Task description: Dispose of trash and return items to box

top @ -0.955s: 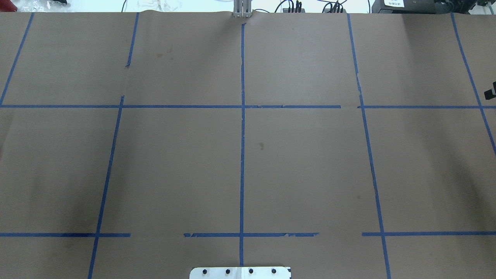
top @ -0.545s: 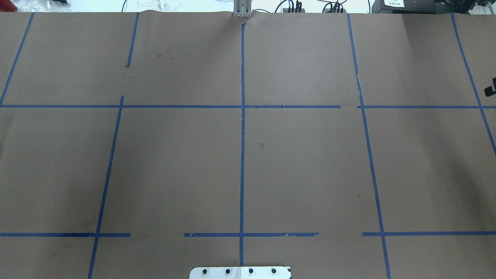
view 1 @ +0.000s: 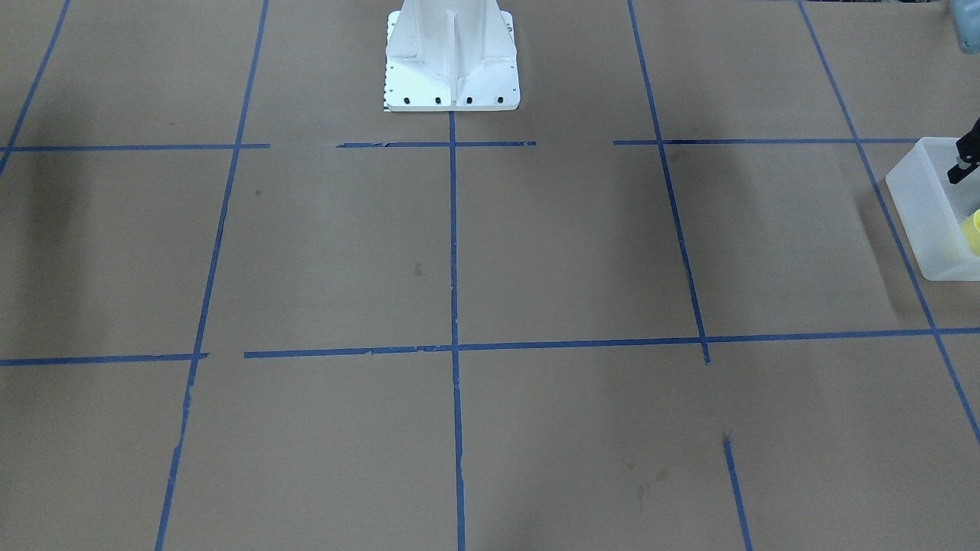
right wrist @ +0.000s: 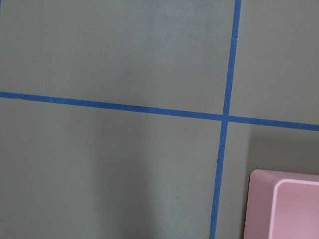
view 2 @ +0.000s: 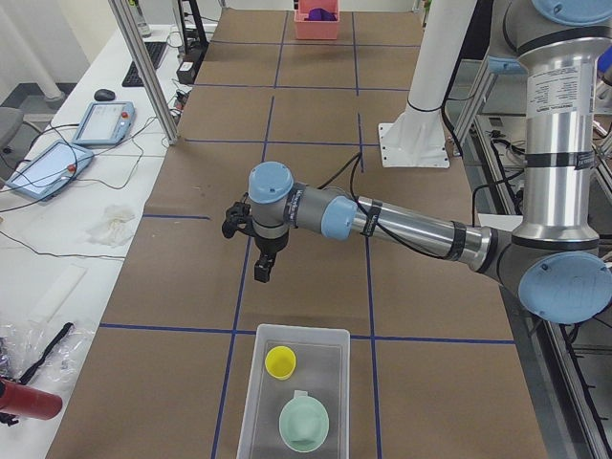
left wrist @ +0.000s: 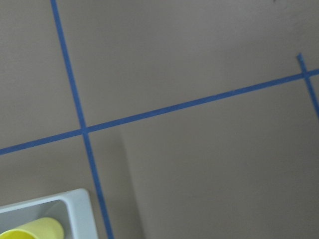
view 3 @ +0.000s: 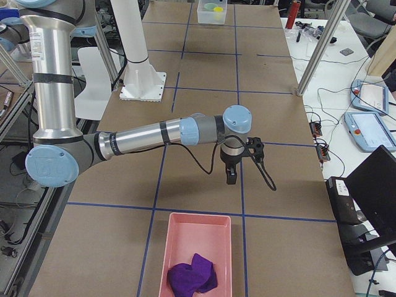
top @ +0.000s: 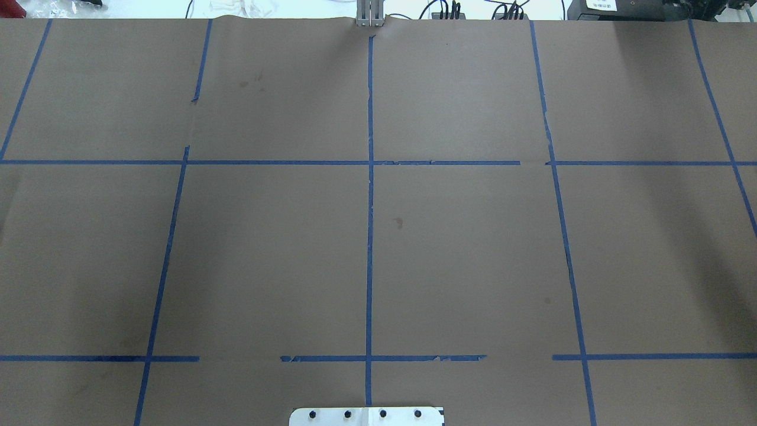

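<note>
The translucent box [view 2: 251,413] stands at the table's left end. In it stand the yellow cup [view 2: 280,361] and the mint-green bowl [view 2: 304,421]. My left gripper [view 2: 262,271] hangs above the table just beyond the box's far end, empty as far as I can see; I cannot tell whether it is open. The front view shows the box [view 1: 922,207], the cup [view 1: 974,229] and a black bit of the left gripper [view 1: 963,163] at its right edge. The left wrist view shows a box corner [left wrist: 75,209] and the cup [left wrist: 35,230]. My right gripper [view 3: 231,177] hangs above the table near a pink tray; its state is unclear.
A pink tray [view 3: 179,238] with a crumpled purple cloth [view 3: 193,273] stands at the table's right end; its corner shows in the right wrist view [right wrist: 281,209]. The white robot base [view 1: 452,61] stands at the table's near middle. Blue tape lines cross the brown paper.
The black bit of the right gripper at the overhead view's right edge has slid out of that view. Nothing else differs.
</note>
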Robot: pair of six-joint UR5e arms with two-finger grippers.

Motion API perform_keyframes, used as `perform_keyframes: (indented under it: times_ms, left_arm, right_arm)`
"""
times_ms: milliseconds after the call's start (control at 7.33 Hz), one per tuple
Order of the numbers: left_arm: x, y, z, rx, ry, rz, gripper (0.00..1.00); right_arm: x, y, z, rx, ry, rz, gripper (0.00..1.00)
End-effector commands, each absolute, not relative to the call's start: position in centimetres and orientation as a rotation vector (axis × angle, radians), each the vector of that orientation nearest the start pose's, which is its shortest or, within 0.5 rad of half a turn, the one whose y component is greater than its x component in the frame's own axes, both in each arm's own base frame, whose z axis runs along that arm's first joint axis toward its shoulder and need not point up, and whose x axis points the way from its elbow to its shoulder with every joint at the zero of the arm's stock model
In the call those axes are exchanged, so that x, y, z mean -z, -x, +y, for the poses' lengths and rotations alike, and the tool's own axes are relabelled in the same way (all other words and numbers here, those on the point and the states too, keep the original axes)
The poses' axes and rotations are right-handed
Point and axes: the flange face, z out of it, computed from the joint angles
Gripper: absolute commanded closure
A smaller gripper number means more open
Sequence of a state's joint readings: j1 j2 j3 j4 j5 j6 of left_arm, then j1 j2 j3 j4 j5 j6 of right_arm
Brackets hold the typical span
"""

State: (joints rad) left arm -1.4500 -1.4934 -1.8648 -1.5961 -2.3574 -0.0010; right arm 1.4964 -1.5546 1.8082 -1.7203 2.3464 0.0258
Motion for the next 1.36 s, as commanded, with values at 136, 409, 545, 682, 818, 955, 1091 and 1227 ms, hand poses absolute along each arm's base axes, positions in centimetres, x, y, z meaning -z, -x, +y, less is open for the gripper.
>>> perform_keyframes:
  times_ms: [136,409,545,682,818,955,1091,1227]
  left_arm:
    - [-58.2,0.8,-46.8,-0.183,-0.117,0.795,0.00]
    - [-57.5,0.9,-47.2,-0.190,-0.141,0.796,0.00]
    - [-56.8,1.3,-47.8,-0.185,-0.158,0.797,0.00]
    - [-54.6,3.1,-48.9,-0.155,-0.189,0.806,0.00]
    - [-54.6,8.0,-48.5,-0.060,-0.213,0.799,0.00]
    - [-54.2,9.8,-47.5,-0.024,-0.233,0.833,0.00]
    - [-56.4,10.0,-46.1,0.001,-0.194,0.842,0.00]
    - [-57.0,9.9,-46.1,0.004,-0.183,0.838,0.00]
  right_arm:
    - [-56.4,-3.0,-48.5,0.093,-0.038,-0.776,0.00]
    - [-56.4,-2.7,-48.5,0.099,-0.039,-0.786,0.00]
    - [-56.4,-1.9,-48.6,0.116,-0.052,-0.786,0.00]
    - [-56.6,-1.7,-48.9,0.132,-0.071,-0.783,0.00]
    - [-56.8,-1.0,-49.6,0.166,-0.108,-0.784,0.00]
    - [-57.4,-1.2,-49.2,0.176,-0.135,-0.780,0.00]
    - [-58.0,-1.4,-48.3,0.164,-0.120,-0.799,0.00]
    - [-57.7,-2.0,-48.3,0.155,-0.133,-0.791,0.00]
